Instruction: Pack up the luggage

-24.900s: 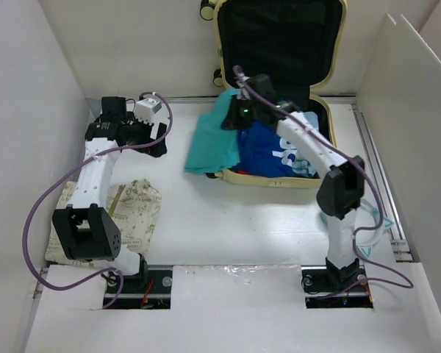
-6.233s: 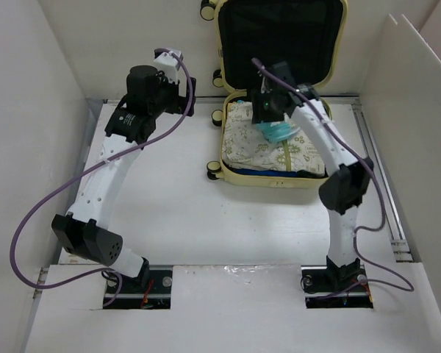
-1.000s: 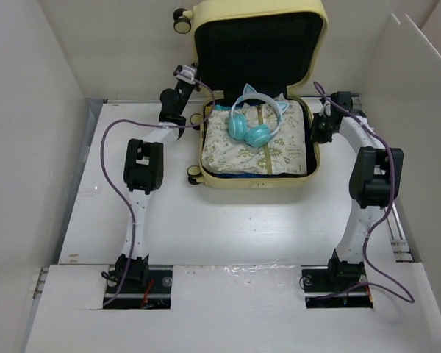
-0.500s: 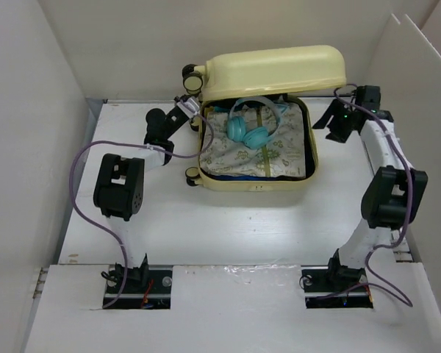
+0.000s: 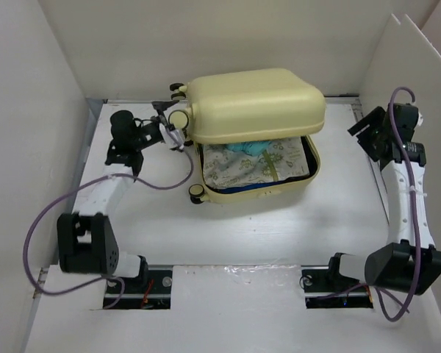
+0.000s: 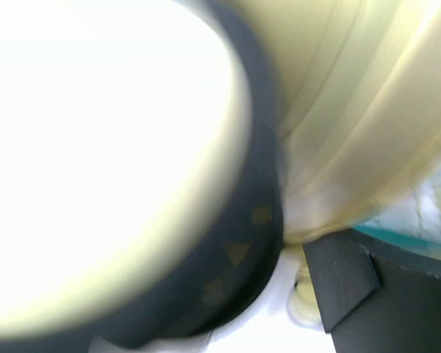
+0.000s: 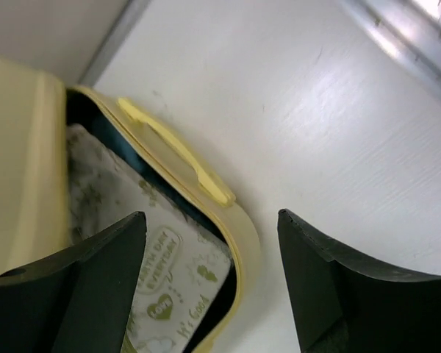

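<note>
Luggage [image 5: 253,107]: sat on the table [image 5: 279,228] between the arms, lid tilted low over the base, patterned cloth [image 5: 253,163] showing in the gap.
Left gripper [image 5: 169,126]: was at the lid's left wheel [image 5: 178,118]; jaws were wide open.
Right gripper [image 7: 212,217]: jaws stood apart, empty, just right of the luggage.

Light: bright, even, from overhead.
Shadows: soft, deepest under the lid of the luggage [image 5: 253,103].
Left wrist view: badly blurred, the wheel [image 6: 95,162] blown out to white.
Right wrist view: somewhat blurred, with glare along the rail [image 7: 408,37].
</note>
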Controlling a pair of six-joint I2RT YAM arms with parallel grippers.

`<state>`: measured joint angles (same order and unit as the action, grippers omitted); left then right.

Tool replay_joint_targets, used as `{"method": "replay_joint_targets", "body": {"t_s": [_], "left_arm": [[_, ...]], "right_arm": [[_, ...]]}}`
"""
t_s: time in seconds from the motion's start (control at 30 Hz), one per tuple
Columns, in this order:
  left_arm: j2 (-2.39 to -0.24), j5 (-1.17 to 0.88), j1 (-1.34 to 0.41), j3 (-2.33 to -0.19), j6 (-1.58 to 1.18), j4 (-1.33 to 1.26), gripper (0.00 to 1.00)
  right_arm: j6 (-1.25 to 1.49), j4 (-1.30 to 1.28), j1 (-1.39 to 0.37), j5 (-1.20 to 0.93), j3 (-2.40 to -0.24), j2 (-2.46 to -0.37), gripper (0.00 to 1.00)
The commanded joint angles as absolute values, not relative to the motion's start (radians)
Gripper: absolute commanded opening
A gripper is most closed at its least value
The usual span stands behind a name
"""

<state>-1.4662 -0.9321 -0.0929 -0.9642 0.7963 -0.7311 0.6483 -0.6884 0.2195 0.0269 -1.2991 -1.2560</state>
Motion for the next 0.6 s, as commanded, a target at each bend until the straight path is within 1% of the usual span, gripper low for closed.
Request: {"method": "replay_joint_targets", "body": {"t_s": [0.0, 0.07, 0.1, 0.13, 0.2, 0.27, 0.3, 0.33, 0.37, 0.4, 0.43, 0.47, 0.5, 0.53, 0.57], "left_arm": [[-1.283, -1.123, -0.063, -1.061, 1.779, 0.276, 1.0], [-1.226, -1.082, -0.014, -1.118, 2.187, 0.682, 1.0], [-1.214, -1.028, 0.004, -1.135, 2.342, 0.856, 1.0], [-1.194, -1.002, 0.021, -1.172, 2.491, 1.122, 1.0], [-1.131, -1.002, 0.005, -1.172, 2.273, 1.121, 1.0], [-1.063, -1.002, -0.006, -1.181, 2.202, 1.132, 1.0], [-1.052, -1.002, -0.02, -1.193, 2.072, 1.123, 1.0], [-1.052, -1.05, -0.02, -1.213, 1.98, 1.089, 1.0], [-1.052, -1.064, -0.029, -1.263, 1.866, 1.048, 1.0], [-1.072, -1.065, -0.029, -1.288, 1.727, 0.982, 1.0], [-1.089, -1.065, -0.029, -1.31, 1.392, 0.895, 1.0], [-1.107, -1.037, -0.038, -1.325, 1.218, 0.689, 1.0], [-1.158, -1.013, -0.038, -1.357, 1.084, 0.608, 1.0], [-1.19, -0.985, -0.038, -1.374, 0.983, 0.541, 1.0], [-1.222, -0.935, -0.038, -1.394, 0.819, 0.485, 1.0]], "right_arm": [[0.643, -0.63, 0.204, 0.169, -1.419, -1.261, 0.77], [0.594, -0.669, 0.158, 0.196, -1.533, -1.311, 0.77], [0.582, -0.679, 0.14, 0.213, -1.569, -1.327, 0.77], [0.568, -0.689, 0.12, 0.241, -1.601, -1.341, 0.77], [0.531, -0.698, 0.057, 0.265, -1.676, -1.374, 0.77], [0.518, -0.698, 0.009, 0.265, -1.715, -1.394, 0.77], [0.496, -0.722, -0.001, 0.265, -1.748, -1.419, 0.77], [0.495, -0.733, -0.002, 0.244, -1.764, -1.431, 0.77], [0.495, -0.75, -0.012, 0.218, -1.778, -1.443, 0.77], [0.485, -0.777, -0.023, 0.209, -1.787, -1.456, 0.78], [0.485, -0.791, -0.023, 0.2, -1.787, -1.474, 0.78], [0.476, -0.808, -0.023, 0.199, -1.787, -1.474, 0.78], [0.476, -0.822, -0.023, 0.199, -1.776, -1.474, 0.78], [0.476, -0.845, -0.023, 0.209, -1.74, -1.474, 0.81], [0.497, -0.859, -0.014, 0.209, -1.717, -1.464, 0.85]]}}
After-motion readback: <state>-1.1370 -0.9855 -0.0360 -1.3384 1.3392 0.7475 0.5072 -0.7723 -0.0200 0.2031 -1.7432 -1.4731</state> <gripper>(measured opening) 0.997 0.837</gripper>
